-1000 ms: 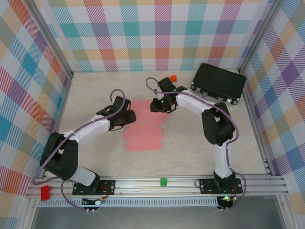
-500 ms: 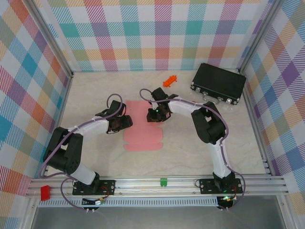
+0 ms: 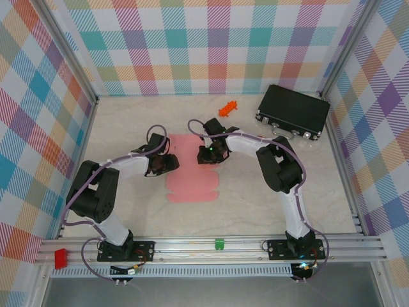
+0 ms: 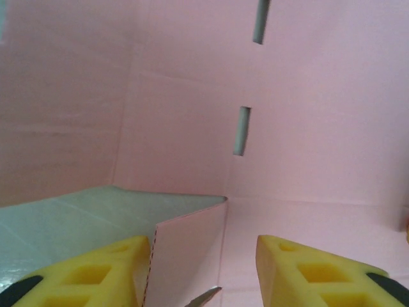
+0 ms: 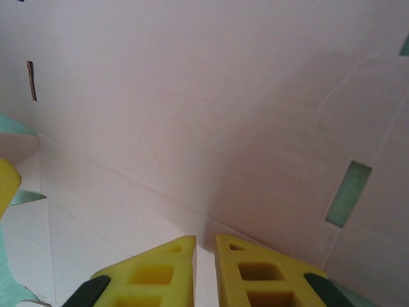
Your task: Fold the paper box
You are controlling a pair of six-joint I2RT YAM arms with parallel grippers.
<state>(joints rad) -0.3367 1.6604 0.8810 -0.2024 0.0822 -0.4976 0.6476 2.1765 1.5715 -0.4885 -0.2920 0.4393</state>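
Note:
The paper box (image 3: 192, 176) is a flat pink die-cut sheet with slots, lying mid-table. My left gripper (image 3: 167, 164) sits low at the sheet's left edge. In the left wrist view it (image 4: 204, 281) stands open, and a small pink flap (image 4: 185, 256) rises between the yellow fingers, close to the left one. My right gripper (image 3: 206, 155) rests on the sheet's upper right part. Its yellow fingers (image 5: 160, 272) are shut with a thin gap, tips (image 5: 205, 256) against the pink sheet (image 5: 211, 115); nothing shows clamped between them.
A black hard case (image 3: 294, 112) lies at the back right. A small orange-red object (image 3: 226, 109) sits near the back wall, behind the right gripper. Checked walls enclose the table on three sides. A green clip (image 3: 219, 244) sits on the front rail.
The right gripper came forward from near the orange object and dropped onto the sheet. The left gripper shifted slightly at the left edge, and its elbow swung in.

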